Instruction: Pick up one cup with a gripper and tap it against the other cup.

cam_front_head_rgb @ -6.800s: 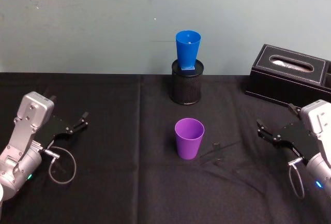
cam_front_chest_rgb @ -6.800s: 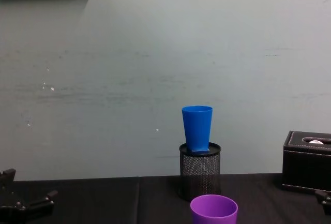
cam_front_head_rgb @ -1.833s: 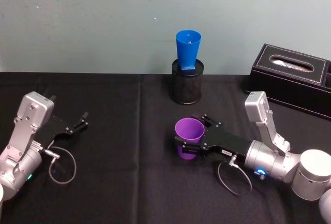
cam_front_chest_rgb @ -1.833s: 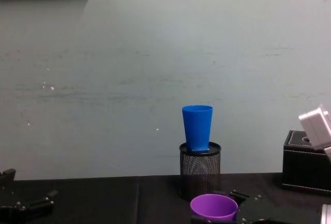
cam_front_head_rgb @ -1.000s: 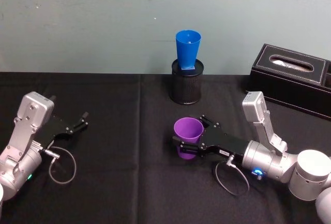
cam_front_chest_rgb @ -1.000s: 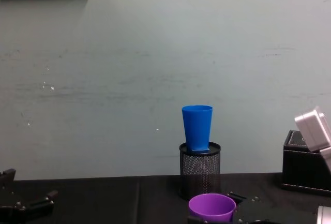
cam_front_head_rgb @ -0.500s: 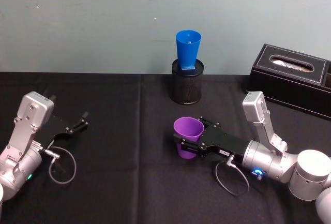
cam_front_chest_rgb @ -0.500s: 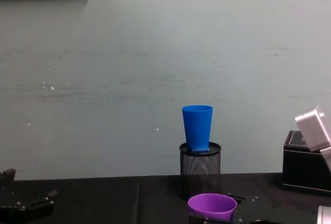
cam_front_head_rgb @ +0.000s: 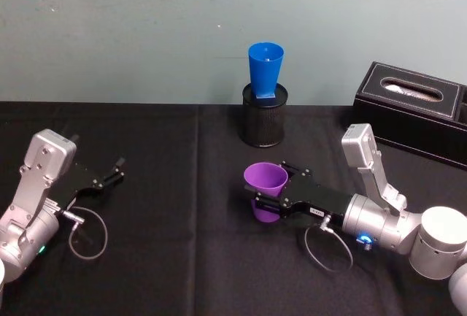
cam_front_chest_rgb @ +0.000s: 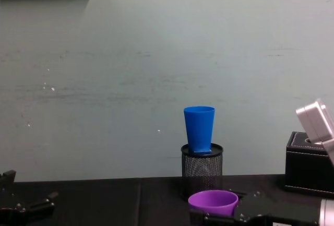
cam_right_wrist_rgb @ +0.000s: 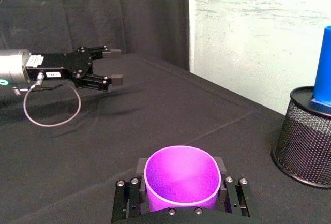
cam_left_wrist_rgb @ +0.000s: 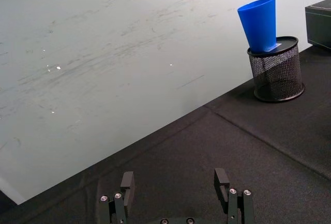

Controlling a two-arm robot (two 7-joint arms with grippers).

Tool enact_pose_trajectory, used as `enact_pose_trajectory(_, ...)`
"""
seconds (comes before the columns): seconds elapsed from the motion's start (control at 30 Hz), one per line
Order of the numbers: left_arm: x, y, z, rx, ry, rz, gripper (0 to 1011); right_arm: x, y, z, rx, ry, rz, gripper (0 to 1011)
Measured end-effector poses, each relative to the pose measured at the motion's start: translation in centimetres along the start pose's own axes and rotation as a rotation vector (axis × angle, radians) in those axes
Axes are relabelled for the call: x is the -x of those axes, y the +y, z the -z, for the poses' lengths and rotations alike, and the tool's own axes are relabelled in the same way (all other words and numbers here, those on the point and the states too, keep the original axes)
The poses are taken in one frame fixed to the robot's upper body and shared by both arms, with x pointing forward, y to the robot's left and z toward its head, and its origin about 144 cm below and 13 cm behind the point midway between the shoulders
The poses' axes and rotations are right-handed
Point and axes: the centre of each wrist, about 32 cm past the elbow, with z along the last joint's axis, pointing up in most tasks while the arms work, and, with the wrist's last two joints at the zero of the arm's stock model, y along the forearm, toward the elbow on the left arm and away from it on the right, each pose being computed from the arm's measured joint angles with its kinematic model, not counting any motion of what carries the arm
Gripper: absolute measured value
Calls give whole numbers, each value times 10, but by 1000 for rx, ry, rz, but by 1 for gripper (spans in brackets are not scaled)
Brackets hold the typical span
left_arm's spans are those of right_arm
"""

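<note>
At mid-table [cam_front_head_rgb: 182, 257], the right gripper [cam_front_head_rgb: 266, 201], its arm stretched low from four o'clock, clamps the one purple cup [cam_front_head_rgb: 265, 179]; one blue cup [cam_front_head_rgb: 264, 68] stands at twelve o'clock on a mesh holder [cam_front_head_rgb: 264, 126]; the left gripper [cam_front_head_rgb: 117, 170] rests at nine o'clock, fingers apart

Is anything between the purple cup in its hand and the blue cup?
Nothing visible stands between the purple cup, held in the right hand, and the blue cup. The blue cup sits atop a mesh holder, so the tap likely must land above that. The left hand rests far to the left.
</note>
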Motion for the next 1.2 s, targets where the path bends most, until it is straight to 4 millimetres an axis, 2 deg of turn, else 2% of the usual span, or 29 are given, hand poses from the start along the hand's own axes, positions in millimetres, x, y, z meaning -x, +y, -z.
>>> enact_pose_trajectory(0.53, 0, 0, 0, 0, 0, 0, 1012, 3, -6, -59, -48, 22, 21, 748)
enact_pose_trajectory(1.2, 0, 0, 0, 0, 0, 0, 1011, 6, -7, -106, -65, -8, 13, 748)
